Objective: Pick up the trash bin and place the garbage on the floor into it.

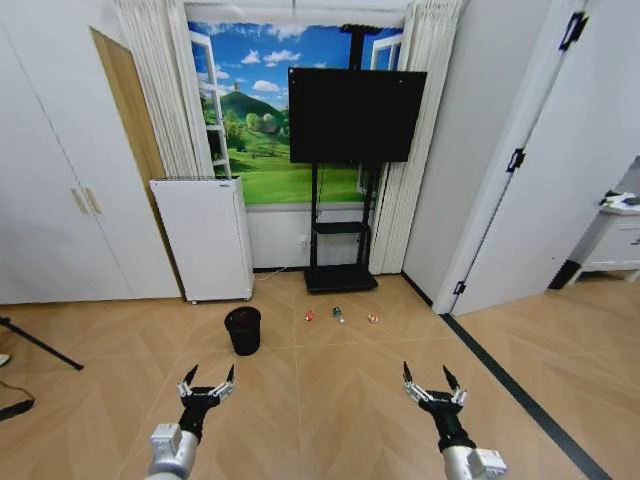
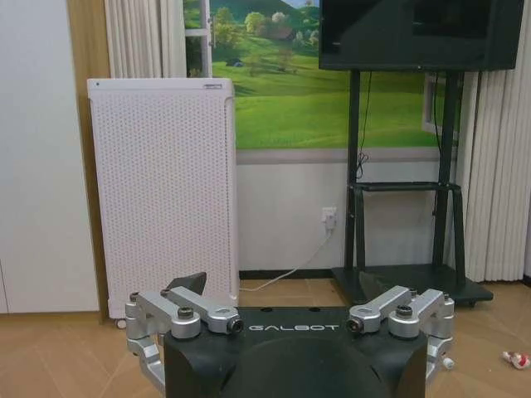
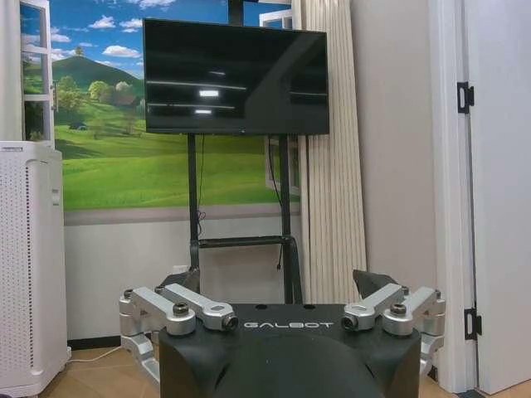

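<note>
The small black trash bin [image 1: 243, 330] stands upright on the wooden floor, a short way in front of my left gripper [image 1: 210, 376]. The garbage lies in a row to the bin's right: a little red can [image 1: 309, 316], a clear bottle [image 1: 339, 315] and a red-and-white wrapper [image 1: 373, 319]. The wrapper [image 2: 518, 359] also lies on the floor in the left wrist view. My left gripper [image 2: 286, 286] is open and holds nothing. Low at the front right, my right gripper [image 1: 427, 376] [image 3: 278, 282] is open too, short of the litter.
A white perforated appliance [image 1: 203, 238] [image 2: 162, 191] stands against the wall behind the bin. A TV on a black stand [image 1: 341, 278] is behind the litter. A tripod leg [image 1: 40, 344] crosses the floor at the left, and a white door [image 1: 540, 170] is on the right.
</note>
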Robot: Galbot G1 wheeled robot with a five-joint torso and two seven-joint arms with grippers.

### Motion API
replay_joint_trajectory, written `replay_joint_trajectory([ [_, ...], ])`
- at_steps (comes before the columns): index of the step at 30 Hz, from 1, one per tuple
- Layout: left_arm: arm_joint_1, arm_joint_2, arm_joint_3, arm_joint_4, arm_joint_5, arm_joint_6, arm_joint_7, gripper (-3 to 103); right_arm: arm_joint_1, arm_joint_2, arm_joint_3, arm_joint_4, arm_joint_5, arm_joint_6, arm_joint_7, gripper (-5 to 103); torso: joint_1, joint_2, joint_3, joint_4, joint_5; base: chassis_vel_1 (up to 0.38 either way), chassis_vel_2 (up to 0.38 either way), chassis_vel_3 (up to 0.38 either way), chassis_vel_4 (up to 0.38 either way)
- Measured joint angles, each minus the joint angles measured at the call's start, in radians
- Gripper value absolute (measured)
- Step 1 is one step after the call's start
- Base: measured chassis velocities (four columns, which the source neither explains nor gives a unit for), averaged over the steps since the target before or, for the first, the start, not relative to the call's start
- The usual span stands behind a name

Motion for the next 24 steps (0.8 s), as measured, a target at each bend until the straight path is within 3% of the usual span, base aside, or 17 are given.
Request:
replay_joint_trajectory([
  [19,0.010,-0.013,0.012,0.014,0.055,0.000,0.053,100,-0.009,0.018,-0.017,-0.019,-0.026,0.025,-0.002,100,0.000,0.000,0.000,-0.0002,0.0001,0.000,0.000,0.000,0.000],
  [24,0.036,-0.031,0.009,-0.001,0.070,-0.002,0.065,100,-0.012,0.016,-0.021,-0.018,-0.030,-0.010,-0.003,100,0.000,0.000,0.000,-0.0001,0.0002,0.000,0.000,0.000,0.000],
])
